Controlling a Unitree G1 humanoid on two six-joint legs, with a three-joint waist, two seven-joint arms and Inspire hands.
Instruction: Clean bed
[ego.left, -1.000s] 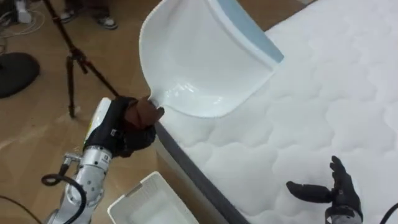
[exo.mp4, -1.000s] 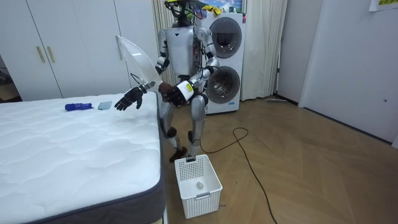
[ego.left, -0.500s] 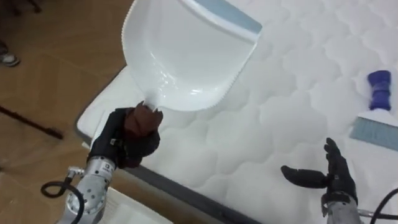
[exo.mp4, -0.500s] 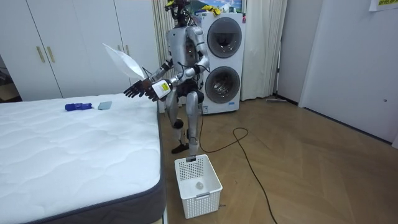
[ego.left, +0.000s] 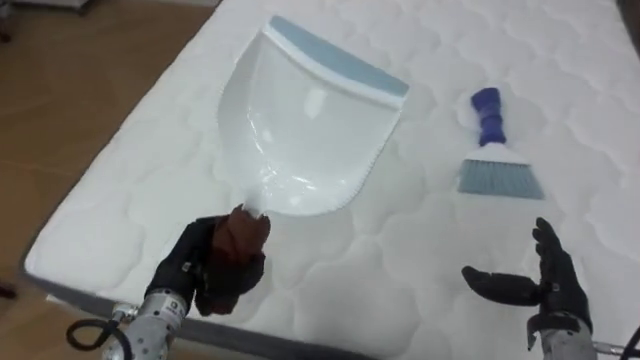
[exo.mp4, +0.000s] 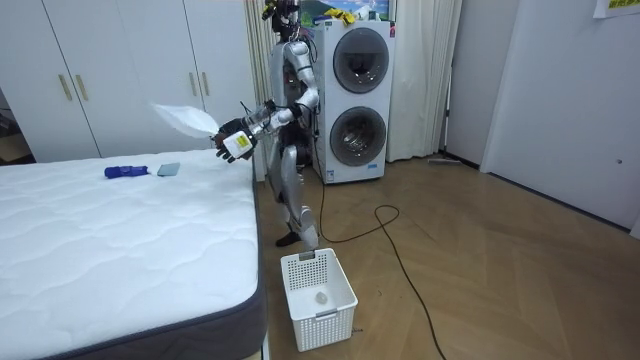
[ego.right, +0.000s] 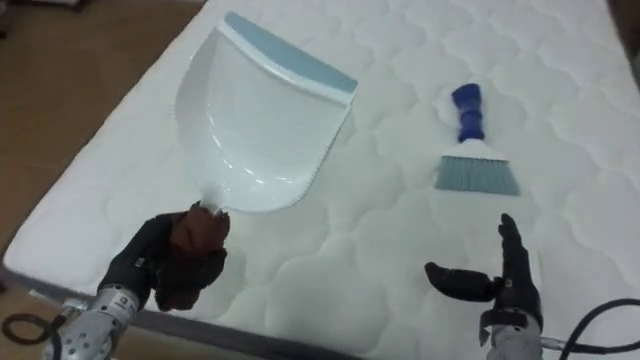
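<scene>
My left hand (ego.left: 215, 268) (ego.right: 170, 262) is shut on the brown handle of a white dustpan (ego.left: 305, 125) (ego.right: 263, 122) with a pale blue lip, held above the near corner of the white quilted mattress (ego.left: 430, 240) (exo.mp4: 100, 240). A small brush (ego.left: 492, 150) (ego.right: 471, 148) with a blue handle and grey bristles lies on the mattress to the right of the pan. My right hand (ego.left: 545, 285) (ego.right: 495, 280) hovers open over the bed at the lower right, below the brush. In the room view I stand at the bed's far corner with the dustpan (exo.mp4: 185, 118) raised over it.
A white slatted basket (exo.mp4: 318, 297) stands on the wooden floor by the bed's near corner. Stacked washing machines (exo.mp4: 358, 90) stand behind me, white wardrobes (exo.mp4: 110, 70) beyond the bed. The bed's edge (ego.left: 100, 200) drops to bare floor on my left.
I have turned toward the bed and the view swung with me, so the brush now lies in front of me. The dustpan stays in my left hand, now lower over the mattress.
</scene>
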